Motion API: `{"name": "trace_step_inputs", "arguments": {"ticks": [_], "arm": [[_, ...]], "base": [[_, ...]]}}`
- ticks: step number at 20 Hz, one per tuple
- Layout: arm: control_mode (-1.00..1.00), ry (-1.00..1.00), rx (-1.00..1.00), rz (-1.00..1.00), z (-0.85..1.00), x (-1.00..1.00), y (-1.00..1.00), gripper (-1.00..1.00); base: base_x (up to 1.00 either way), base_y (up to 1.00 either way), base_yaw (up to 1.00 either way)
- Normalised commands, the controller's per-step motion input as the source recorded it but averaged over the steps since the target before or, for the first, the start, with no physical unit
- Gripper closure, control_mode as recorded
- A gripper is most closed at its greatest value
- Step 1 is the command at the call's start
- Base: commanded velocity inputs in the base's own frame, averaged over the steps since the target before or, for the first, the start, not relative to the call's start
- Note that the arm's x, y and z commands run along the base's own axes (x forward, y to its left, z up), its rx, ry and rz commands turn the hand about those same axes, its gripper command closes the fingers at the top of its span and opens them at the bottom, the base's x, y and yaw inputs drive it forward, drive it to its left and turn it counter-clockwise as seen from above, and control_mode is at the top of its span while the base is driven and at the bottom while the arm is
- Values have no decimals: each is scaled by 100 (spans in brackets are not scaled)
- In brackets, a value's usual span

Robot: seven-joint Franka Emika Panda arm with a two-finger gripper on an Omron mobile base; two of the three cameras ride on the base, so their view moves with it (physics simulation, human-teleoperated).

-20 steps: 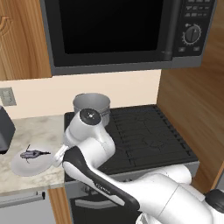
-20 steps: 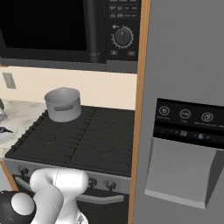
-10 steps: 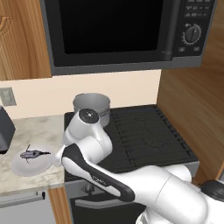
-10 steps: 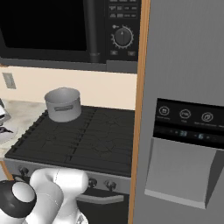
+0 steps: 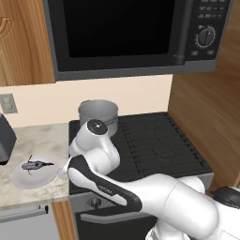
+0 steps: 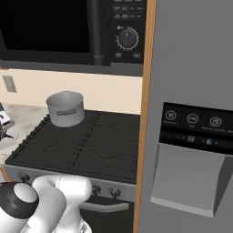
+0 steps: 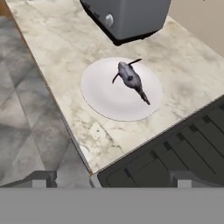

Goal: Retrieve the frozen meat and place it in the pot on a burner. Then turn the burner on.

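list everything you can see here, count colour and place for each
small dark grey spiky frozen meat: 1, dark grey, lying on the plate
round white plate: 1, white, on the marble counter left of the cooktop
grey metal cylindrical pot: 1, grey, back-left burner
black gas cooktop: 1, black, right of the counter
black microwave: 1, above the cooktop
grey fridge: 1, right of the cooktop
dark grey appliance: 1, behind the plate
gripper: 1, open, above the counter's edge

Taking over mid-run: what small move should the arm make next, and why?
Probably lower the open gripper toward the frozen meat, which lies untouched on the white plate on the counter. In the hand view the fingertips are short of the plate, and the pot waits on the cooktop.
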Motion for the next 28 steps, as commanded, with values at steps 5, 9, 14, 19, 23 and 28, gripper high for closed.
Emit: {"name": "trace_step_inputs", "arguments": {"ticks": [5,9,14,19,23,28], "arm": [[-100,1,0,0,0,20,0,-100],[-100,7,0,0,0,15,1,-100],[-100,10,0,0,0,16,6,-100],[-100,9,-1,0,-1,10,14,-100],[-100,3,0,0,-8,9,14,-100],[-100,0,-2,0,-29,7,10,-100]], "base": [[0,0,0],[0,0,0],[0,0,0],[0,0,0],[0,0,0],[0,0,0]]}}
